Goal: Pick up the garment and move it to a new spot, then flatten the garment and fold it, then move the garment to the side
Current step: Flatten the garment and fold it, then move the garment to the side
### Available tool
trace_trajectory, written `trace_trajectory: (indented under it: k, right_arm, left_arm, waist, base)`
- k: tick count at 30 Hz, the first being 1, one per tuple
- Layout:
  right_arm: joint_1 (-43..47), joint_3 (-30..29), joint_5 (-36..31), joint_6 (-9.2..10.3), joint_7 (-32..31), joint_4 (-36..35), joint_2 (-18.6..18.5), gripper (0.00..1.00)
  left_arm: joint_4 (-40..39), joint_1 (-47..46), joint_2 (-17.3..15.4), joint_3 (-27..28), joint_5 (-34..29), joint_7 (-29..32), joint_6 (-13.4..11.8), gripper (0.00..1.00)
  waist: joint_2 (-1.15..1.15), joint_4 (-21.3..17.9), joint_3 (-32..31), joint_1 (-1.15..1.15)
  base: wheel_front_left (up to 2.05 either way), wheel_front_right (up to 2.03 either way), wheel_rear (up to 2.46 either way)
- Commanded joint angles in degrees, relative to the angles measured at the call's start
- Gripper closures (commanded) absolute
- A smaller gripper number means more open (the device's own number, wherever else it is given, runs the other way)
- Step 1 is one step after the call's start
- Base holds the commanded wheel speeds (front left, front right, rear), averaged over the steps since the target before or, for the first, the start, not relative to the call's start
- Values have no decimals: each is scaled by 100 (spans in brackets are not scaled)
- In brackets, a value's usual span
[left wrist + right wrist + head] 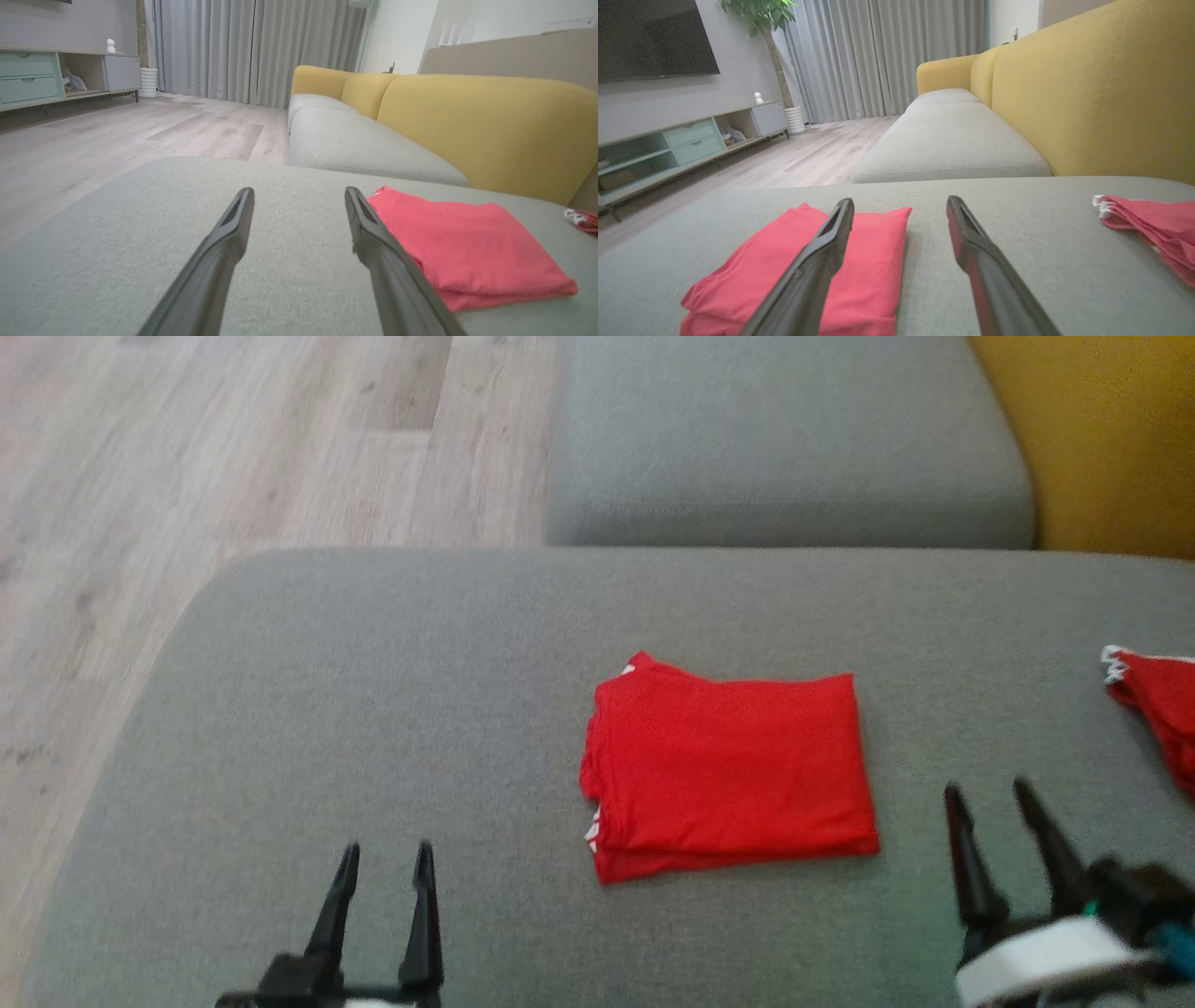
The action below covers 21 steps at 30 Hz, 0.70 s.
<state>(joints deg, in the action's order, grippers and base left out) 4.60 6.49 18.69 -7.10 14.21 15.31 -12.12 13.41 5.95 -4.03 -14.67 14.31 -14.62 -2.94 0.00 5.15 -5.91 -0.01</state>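
On grey fabric cushion, leaving folded red cloth garment flat; left gripper and right gripper jaws apart, prob prepping sideways move.

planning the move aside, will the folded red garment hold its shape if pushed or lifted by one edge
Probably not: the garment is thin, soft cloth, so lifted it would likely droop and unfold. Pushed, its loose stacked layers may bunch on the textured cushion.

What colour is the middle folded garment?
Folded garment: red with white trim at one edge; best in head view.
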Motion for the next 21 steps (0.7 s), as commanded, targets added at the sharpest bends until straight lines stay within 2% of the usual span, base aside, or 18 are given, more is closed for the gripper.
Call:
trace_trajectory:
  k: [1, 10, 21]
  right_arm:
    - [-87, 73, -67, -39, 77, -223, -7, 0]
    - [629, 9, -865, -39, 78, -383, 490, 0]
    - [852, 8, -953, -39, 78, -306, 660, 0]
  left_arm:
    - [-118, -125, -10, 223, -67, -38, 35, 0]
    - [125, 205, 45, 651, -315, -38, 219, 0]
    - [201, 387, 85, 747, -624, -38, 350, 0]
  waist:
    - [0, -88, -109, 1]
    - [0, -287, -433, 1]
    - [0, -279, -637, 1]
  base:
    - [0, 0, 0]
    - [0, 0, 0]
    - [0, 0, 0]
